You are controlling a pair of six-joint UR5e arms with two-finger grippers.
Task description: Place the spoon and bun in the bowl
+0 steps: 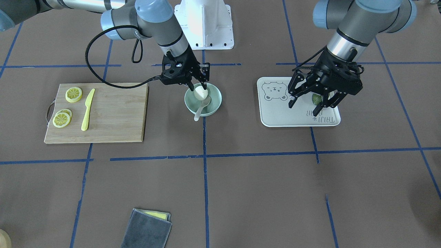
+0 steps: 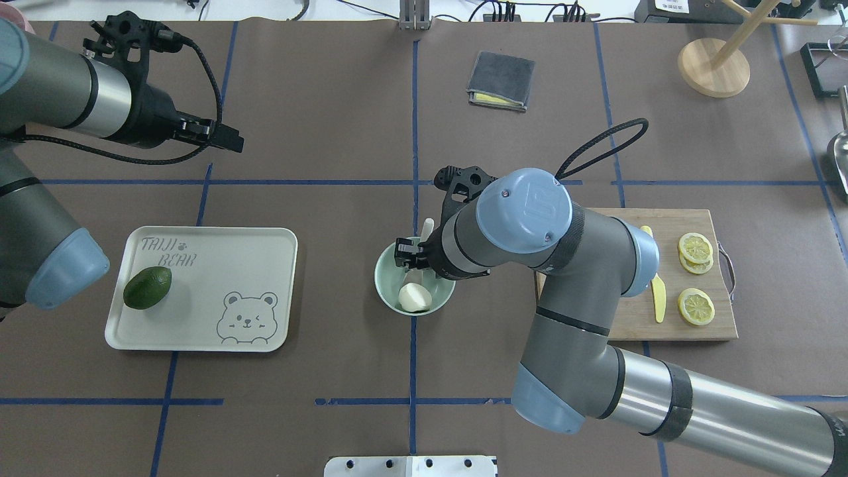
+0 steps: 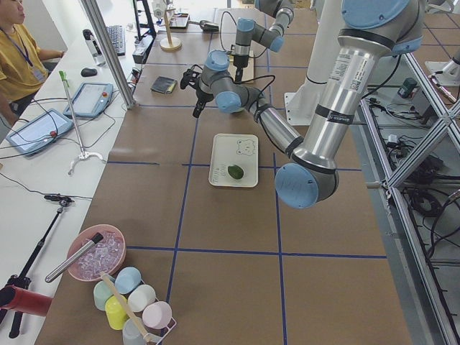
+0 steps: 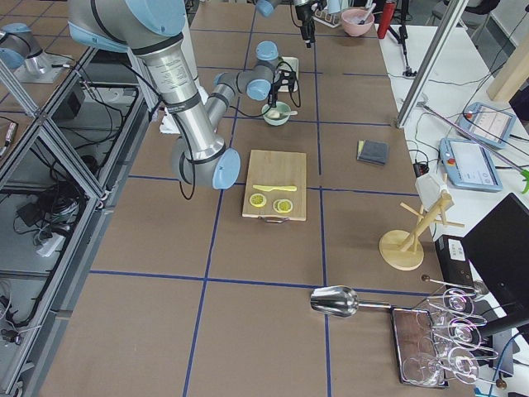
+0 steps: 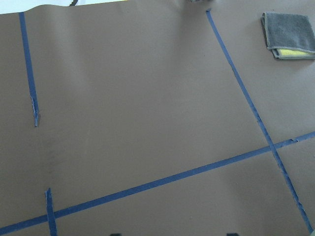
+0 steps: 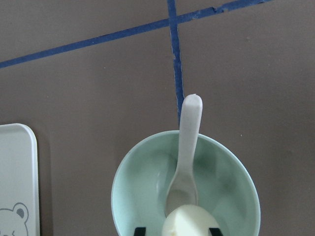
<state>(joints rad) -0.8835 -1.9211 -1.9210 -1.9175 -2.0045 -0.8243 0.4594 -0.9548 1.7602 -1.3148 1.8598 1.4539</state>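
Bun (image 6: 189,222) in bowl (image 6: 132,178), between parted right jaws, spoon (image 6: 189,142) beside it

brown paper covers the whole table (image 2: 318,106), cut into squares by blue tape lines (image 2: 413,132), and the light falls even, with only soft shadows. along one long side runs a white desk (image 3: 29,230); on the other, a silver metal frame (image 3: 424,152) stands over a grey floor (image 4: 33,273) strewn with cables (image 4: 41,203).

Lost lower part of bun (image 6: 189,222) to bottom edge of right wrist view, saw mere sliver of avocado (image 1: 316,99) behind left gripper (image 1: 310,105) from front, missed middle of yellow knife (image 2: 657,298) under right arm (image 2: 583,258) overhead.
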